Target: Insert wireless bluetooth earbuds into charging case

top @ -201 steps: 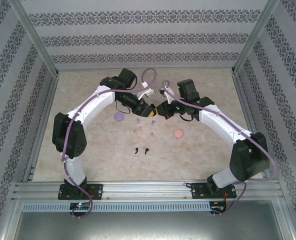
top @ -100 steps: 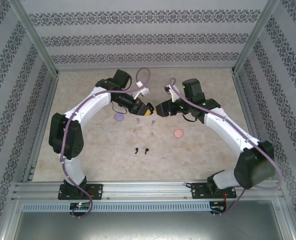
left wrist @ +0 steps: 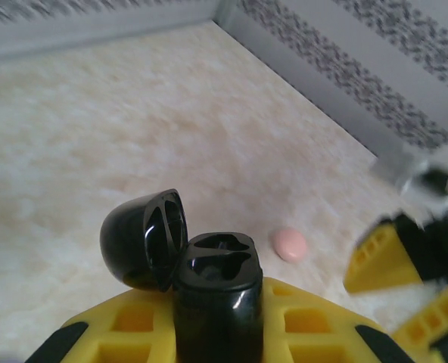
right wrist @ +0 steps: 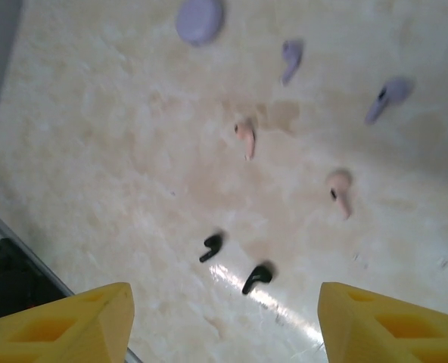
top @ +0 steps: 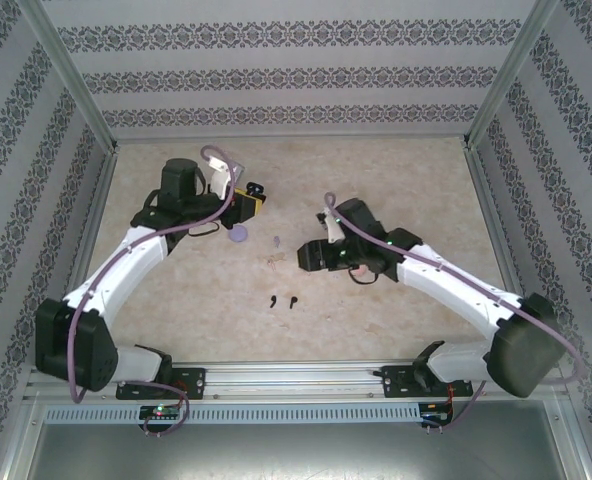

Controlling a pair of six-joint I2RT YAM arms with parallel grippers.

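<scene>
1. The left tool (left wrist: 216, 336) was cut off by the bottom edge of the left wrist view. Its yellow fingers (left wrist: 284, 302) pressed against the black charging case (left wrist: 216, 272), which stood upright with its lid swung open to one side. The wells inside were too dark to read.
2. From above, the same case was no more than a small dark speck at the tip of the left tool, just left of the middle of the worktop (top: 416, 180).
3. The right tool (right wrist: 224, 306) appeared as two yellow fingertips (right wrist: 88, 321) at the bottom corners of the right wrist view, spread wide with nothing between them.
4. Ahead of it, all six buds lay loose on the worktop (all slightly blurred). The two black earbuds (right wrist: 211, 246) were nearest, the two pink earbuds (right wrist: 245, 138) in the middle and the two lilac earbuds (right wrist: 290, 59) beyond.
5. The lilac case (right wrist: 200, 19) was cropped by the top edge there. The overhead view showed it whole, near the left tool.
6. The pink case (left wrist: 290, 244) lay closed on the worktop beyond the black case in the left wrist view.
</scene>
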